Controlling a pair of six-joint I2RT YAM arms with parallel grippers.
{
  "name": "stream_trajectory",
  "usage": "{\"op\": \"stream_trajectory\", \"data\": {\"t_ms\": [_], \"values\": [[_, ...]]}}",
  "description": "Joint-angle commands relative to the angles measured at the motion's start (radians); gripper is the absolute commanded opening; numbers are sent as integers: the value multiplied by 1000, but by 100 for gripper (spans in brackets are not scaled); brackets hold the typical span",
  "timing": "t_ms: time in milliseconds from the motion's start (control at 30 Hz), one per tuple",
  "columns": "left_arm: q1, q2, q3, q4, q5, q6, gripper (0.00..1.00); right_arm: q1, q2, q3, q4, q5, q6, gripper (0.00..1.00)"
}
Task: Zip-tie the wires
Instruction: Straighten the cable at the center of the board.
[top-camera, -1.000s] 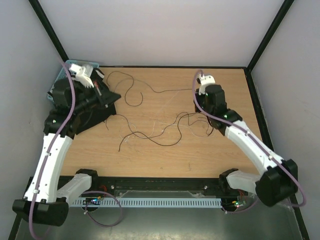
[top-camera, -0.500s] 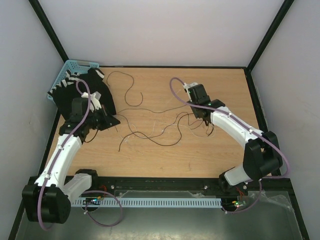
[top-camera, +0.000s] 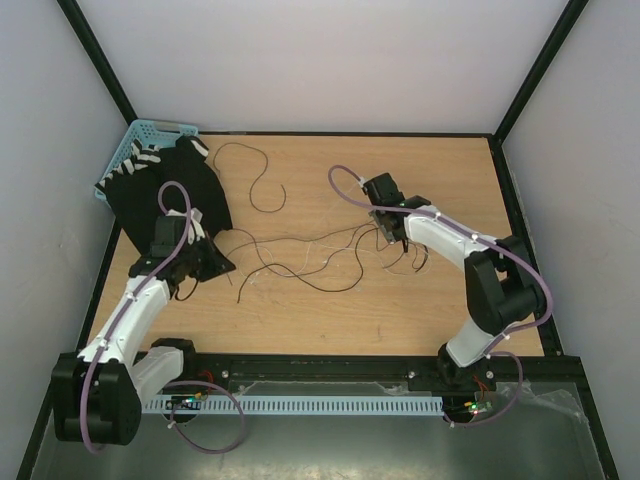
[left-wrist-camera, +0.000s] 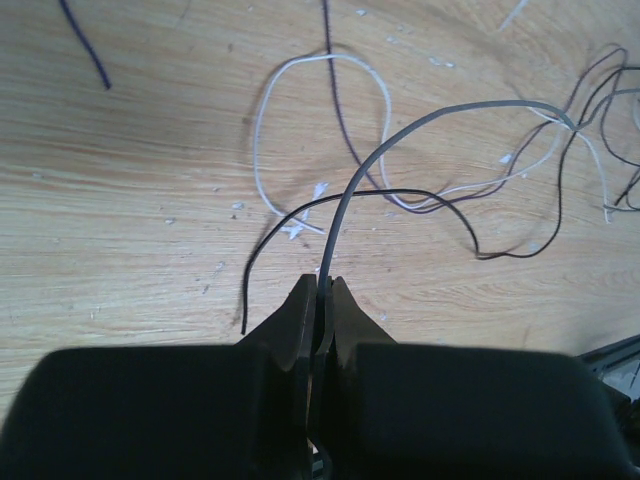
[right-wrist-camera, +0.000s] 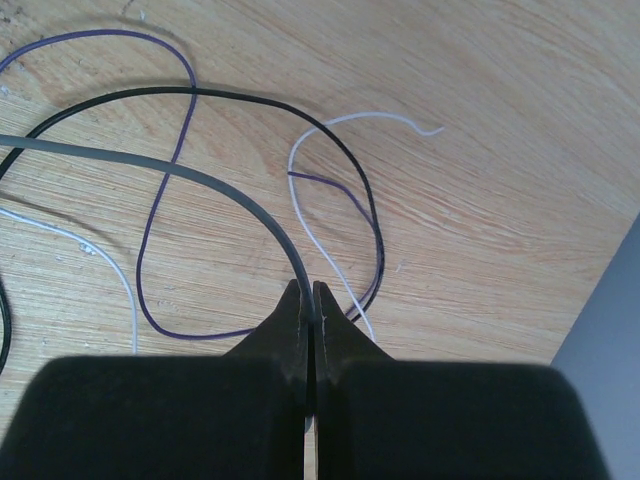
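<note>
Although hair-thin and hard to trace from above, the wires (top-camera: 320, 250): a loose tangle across the middle of the table (top-camera: 400, 310), between the two arms, with one separate curl nearer the far edge. Where each strand ends cannot be made out in the top view.
Left tool (left-wrist-camera: 320, 296): its jaws are closed tight and the tips pinch a grey strand (left-wrist-camera: 450, 110) that arcs up and away to the right. The part of the strand behind the tips is hidden by the dark fingers.
Right tool (right-wrist-camera: 308, 298): its jaws are pressed together on a grey strand (right-wrist-camera: 200, 178) that sweeps in from the left border of its wrist view and is cut off there. Whether it is the same strand the left tool grips cannot be told.
Other strands near the left tool: a white loop (left-wrist-camera: 262, 130) and a thin black curve lie flat on the wood, and more strands run out of view at the right.
Other strands near the right tool: a purple loop (right-wrist-camera: 150, 220), a black arc (right-wrist-camera: 250, 100) and a short white curl cross one another under the tips.
White specks (left-wrist-camera: 300, 228): small bits on the wood, too small to identify.
Basket (top-camera: 150, 128): light blue, at the far left corner, mostly covered by a black mass (top-camera: 165, 190) whose nature is unclear.
</note>
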Motion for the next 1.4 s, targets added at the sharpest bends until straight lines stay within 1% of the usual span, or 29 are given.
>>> {"op": "stream_trajectory", "data": {"t_ms": [0, 233, 600, 933, 1067, 1200, 1367], "values": [[4, -2, -50, 45, -45, -19, 0, 6, 32, 21, -3, 10, 43, 0], [4, 24, -90, 80, -59, -23, 0, 5, 55, -21, 47, -15, 78, 0], [1, 72, -160, 155, -62, -52, 0, 6, 113, -64, 65, -25, 84, 0], [-30, 152, -169, 197, -65, -65, 0, 5, 141, -79, 68, -47, 95, 0], [-41, 175, -181, 217, -76, -72, 0, 5, 140, -81, 68, -53, 96, 5], [-42, 176, -192, 218, -117, -68, 0, 6, 131, -85, 67, -54, 95, 11], [-42, 200, -187, 229, -116, -66, 0, 5, 125, -86, 60, -66, 101, 19]]}}
